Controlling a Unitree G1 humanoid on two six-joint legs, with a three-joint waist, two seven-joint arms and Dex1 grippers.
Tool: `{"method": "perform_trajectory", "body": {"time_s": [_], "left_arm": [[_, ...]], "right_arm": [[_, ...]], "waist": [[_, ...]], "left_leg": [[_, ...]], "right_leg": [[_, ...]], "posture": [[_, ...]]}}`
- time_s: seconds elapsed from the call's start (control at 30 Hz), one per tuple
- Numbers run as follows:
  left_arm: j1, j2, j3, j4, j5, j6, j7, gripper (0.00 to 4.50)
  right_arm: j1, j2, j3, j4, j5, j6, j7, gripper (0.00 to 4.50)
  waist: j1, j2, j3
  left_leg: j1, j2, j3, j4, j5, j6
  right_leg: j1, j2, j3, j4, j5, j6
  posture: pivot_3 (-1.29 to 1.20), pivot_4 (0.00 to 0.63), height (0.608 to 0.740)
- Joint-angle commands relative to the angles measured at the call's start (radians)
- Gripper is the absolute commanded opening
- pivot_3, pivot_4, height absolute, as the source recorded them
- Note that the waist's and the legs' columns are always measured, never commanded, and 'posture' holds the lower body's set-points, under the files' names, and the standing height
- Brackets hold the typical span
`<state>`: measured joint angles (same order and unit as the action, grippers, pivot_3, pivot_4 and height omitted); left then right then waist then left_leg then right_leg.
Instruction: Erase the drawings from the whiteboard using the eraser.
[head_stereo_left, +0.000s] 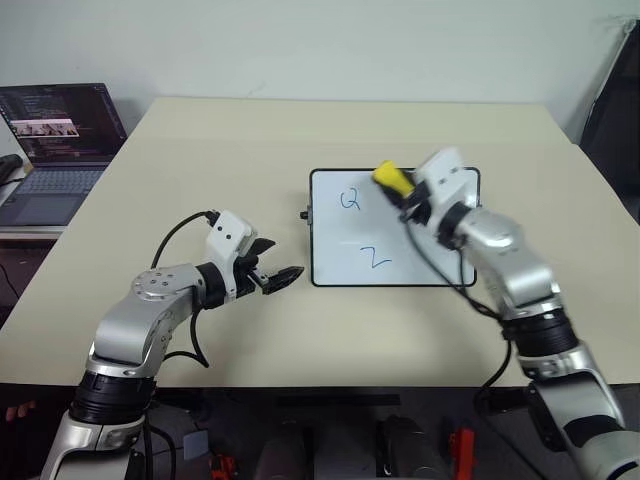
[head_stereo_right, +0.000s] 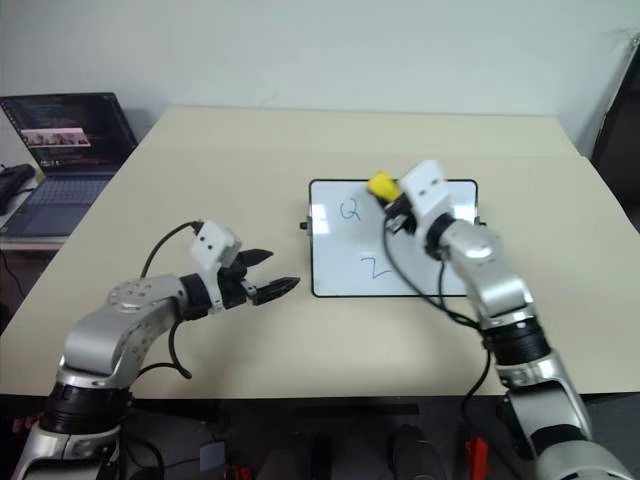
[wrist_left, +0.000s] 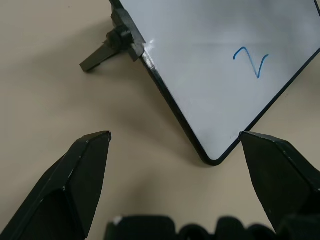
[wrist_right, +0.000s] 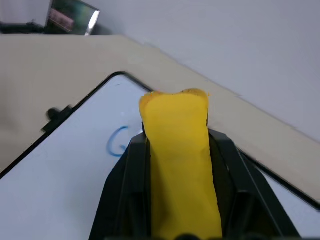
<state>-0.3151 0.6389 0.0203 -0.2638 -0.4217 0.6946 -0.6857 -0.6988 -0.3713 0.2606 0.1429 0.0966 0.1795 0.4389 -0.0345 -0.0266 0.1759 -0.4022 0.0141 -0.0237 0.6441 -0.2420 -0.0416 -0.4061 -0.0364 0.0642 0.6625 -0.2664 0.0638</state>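
The whiteboard (head_stereo_left: 345, 245) lies flat on the beige table, right of centre, with two blue drawings on it: a loop (head_stereo_left: 350, 199) near its far left and a "2"-like mark (head_stereo_left: 375, 258) lower down. My right gripper (head_stereo_left: 400, 192) is shut on the yellow eraser (head_stereo_left: 392, 178) and hovers over the board's far middle, just right of the loop. In the right wrist view the eraser (wrist_right: 180, 165) sticks out between the black fingers above the board, with the loop (wrist_right: 117, 142) beside it. My left gripper (head_stereo_left: 278, 275) is open, left of the board's near-left corner (wrist_left: 212, 159).
An open laptop (head_stereo_left: 55, 145) stands on a side surface at the far left. A small black knob (wrist_left: 120, 42) juts from the board's left short side. Black cables hang from both wrists. The table's left and far parts are bare.
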Motion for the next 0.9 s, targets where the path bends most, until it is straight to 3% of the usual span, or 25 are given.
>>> {"method": "perform_trajectory", "body": {"time_s": [0.03, 0.5, 0.9], "left_arm": [[0.023, -0.007, 0.042, -0.071, -0.015, 0.006, 0.028, 4.5], [0.078, -0.01, 0.072, -0.127, -0.035, 0.024, 0.068, 4.5], [0.073, -0.011, 0.068, -0.125, -0.031, 0.019, 0.068, 4.5]], "right_arm": [[-0.035, 0.007, -0.007, 0.065, -0.061, -0.148, 0.021, 1.14], [-0.196, 0.09, 0.001, 0.39, -0.157, -0.265, 0.087, 1.14], [-0.175, 0.115, 0.038, 0.379, -0.219, -0.189, 0.182, 1.14]], "waist": [[0.004, -0.001, 0.001], [-0.01, -0.001, 0.001], [-0.021, -0.001, 0.001]], "left_leg": [[0.0, 0.0, 0.0, 0.0, 0.0, 0.0], [0.001, 0.0, -0.001, 0.0, 0.0, 0.0], [0.002, 0.0, -0.002, 0.0, 0.0, 0.0]], "right_leg": [[0.0, 0.0, 0.0, 0.0, 0.0, 0.0], [0.0, 0.0, -0.001, 0.002, 0.001, -0.002], [0.001, 0.0, -0.001, 0.003, 0.001, -0.002]], "posture": [[0.0, 0.15, 0.74], [0.0, 0.15, 0.74], [0.0, 0.15, 0.74]]}}
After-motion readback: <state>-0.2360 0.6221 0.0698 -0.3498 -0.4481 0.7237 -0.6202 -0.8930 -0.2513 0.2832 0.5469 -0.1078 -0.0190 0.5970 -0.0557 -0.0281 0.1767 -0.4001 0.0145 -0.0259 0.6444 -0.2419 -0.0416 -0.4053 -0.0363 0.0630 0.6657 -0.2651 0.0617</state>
